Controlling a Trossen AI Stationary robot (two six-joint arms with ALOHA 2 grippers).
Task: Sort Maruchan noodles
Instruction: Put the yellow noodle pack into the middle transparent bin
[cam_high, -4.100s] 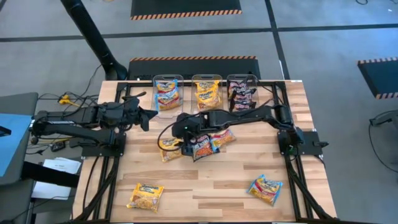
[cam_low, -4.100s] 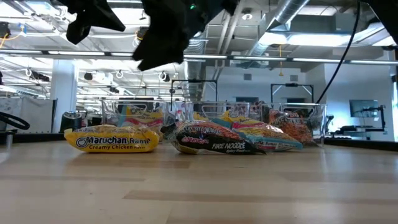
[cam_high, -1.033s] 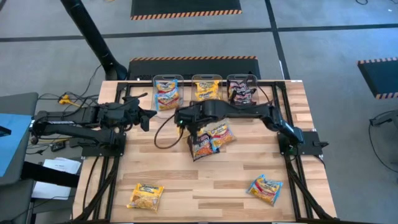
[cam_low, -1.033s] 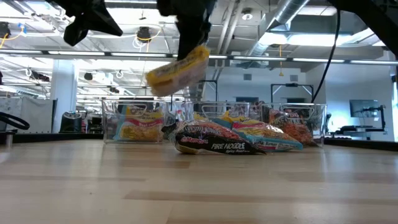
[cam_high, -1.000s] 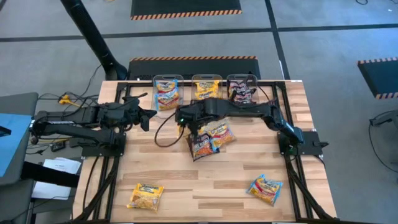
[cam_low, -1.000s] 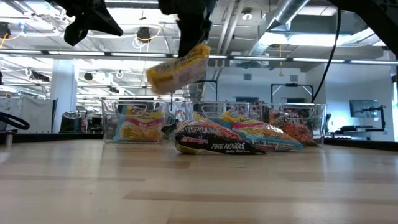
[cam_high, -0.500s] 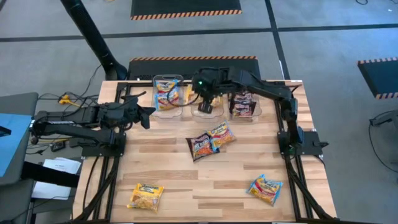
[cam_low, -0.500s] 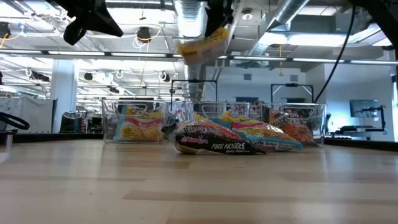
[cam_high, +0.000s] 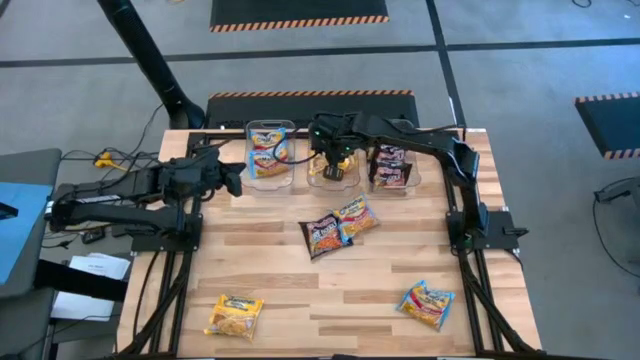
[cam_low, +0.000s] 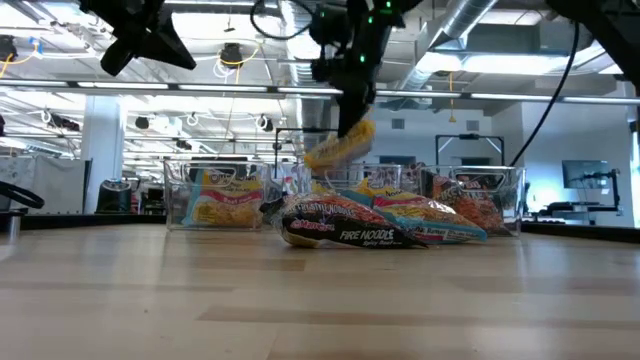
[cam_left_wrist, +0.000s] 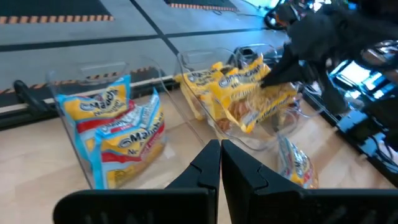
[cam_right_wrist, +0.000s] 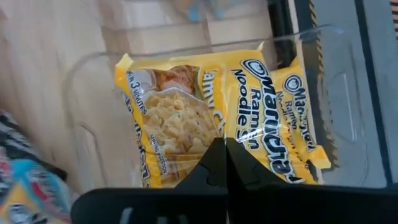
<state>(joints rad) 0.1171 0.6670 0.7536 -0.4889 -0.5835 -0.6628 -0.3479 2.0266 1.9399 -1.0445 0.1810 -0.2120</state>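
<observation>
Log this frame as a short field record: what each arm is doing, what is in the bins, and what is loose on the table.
right end effector: shut on yellow packet, over middle bin
left end effector: shut, empty, waiting at the table's left side
left bin: blue packets
right bin: dark packets
table centre: dark packet beside a blue one
front of table: yellow packet left, blue packet right

Shut right tool (cam_right_wrist: 225, 163) gripping yellow noodle packet (cam_right_wrist: 186, 118), over clear bin (cam_right_wrist: 336, 81)

three clear bins (cam_high: 270, 150), wooden table (cam_high: 330, 290)
</observation>
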